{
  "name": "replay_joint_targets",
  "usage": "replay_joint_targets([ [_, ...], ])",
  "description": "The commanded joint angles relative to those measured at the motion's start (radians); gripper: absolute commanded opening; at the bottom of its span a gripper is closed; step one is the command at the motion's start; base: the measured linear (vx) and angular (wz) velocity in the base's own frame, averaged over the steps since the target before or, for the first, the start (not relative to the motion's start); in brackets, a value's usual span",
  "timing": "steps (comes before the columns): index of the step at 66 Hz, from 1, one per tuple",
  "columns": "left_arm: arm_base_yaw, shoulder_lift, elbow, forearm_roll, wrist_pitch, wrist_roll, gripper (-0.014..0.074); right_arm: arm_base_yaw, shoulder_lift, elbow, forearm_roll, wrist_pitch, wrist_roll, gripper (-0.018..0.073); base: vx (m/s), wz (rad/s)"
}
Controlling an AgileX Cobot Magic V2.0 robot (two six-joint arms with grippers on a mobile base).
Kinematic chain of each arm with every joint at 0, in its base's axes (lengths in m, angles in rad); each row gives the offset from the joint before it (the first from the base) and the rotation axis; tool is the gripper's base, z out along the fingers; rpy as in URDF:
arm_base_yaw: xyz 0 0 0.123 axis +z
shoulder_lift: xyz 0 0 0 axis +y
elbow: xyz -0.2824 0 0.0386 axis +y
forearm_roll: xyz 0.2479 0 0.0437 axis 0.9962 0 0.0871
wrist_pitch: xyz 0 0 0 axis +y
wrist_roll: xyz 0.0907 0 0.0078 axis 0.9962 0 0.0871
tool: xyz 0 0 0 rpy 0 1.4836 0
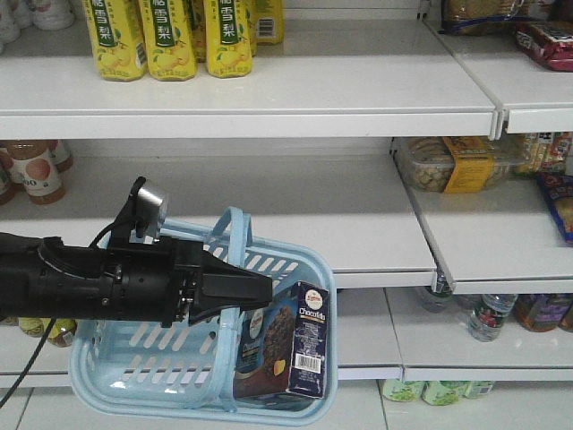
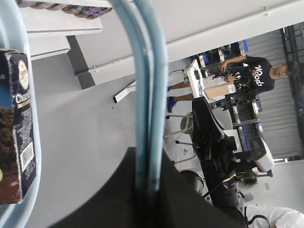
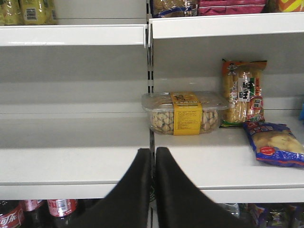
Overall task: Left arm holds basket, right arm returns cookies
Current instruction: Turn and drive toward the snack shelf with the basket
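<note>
The left gripper point(image 1: 260, 287) is closed on the two hoop handles point(image 1: 235, 224) of the light blue basket point(image 1: 179, 399), which hangs tilted in front of the shelving. In the left wrist view the fingers are only a dark blur, so the clamp looks firm rather than plainly shown. The cookies point(image 1: 300, 349) stand on end in the right end of the basket, against its wall, barcode side facing near. The right gripper point(image 3: 153, 153) has its fingers pressed together with nothing between them, and it points at the near edge of a white shelf board point(image 3: 71, 156). Far along that board, just right of the upright, sits a clear tub point(image 3: 185, 114) with a yellow label. A tall snack packet point(image 3: 243, 92) stands right of the tub and a blue bag point(image 3: 275, 148) lies near the shelf edge. Yellow drink bottles point(image 1: 170, 36) line the top shelf on the left, and red-labelled bottles point(image 3: 28, 211) stand on the shelf below. The floor point(image 2: 85, 142) is plain grey, and a person point(image 2: 256, 73) in a black shirt stands at a bench far across the room.
</note>
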Motion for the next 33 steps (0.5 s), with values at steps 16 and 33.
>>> replay_joint_targets([
  [16, -0.006, -0.042, -0.036, -0.124, 0.076, 0.020, -0.0003, -0.008, -0.012, 0.016, -0.002, -0.072, -0.008, -0.0011, 0.08, 0.07],
  [33, -0.006, -0.042, -0.036, -0.124, 0.076, 0.020, -0.0003, -0.008, -0.012, 0.016, -0.002, -0.072, -0.008, -0.0011, 0.08, -0.08],
])
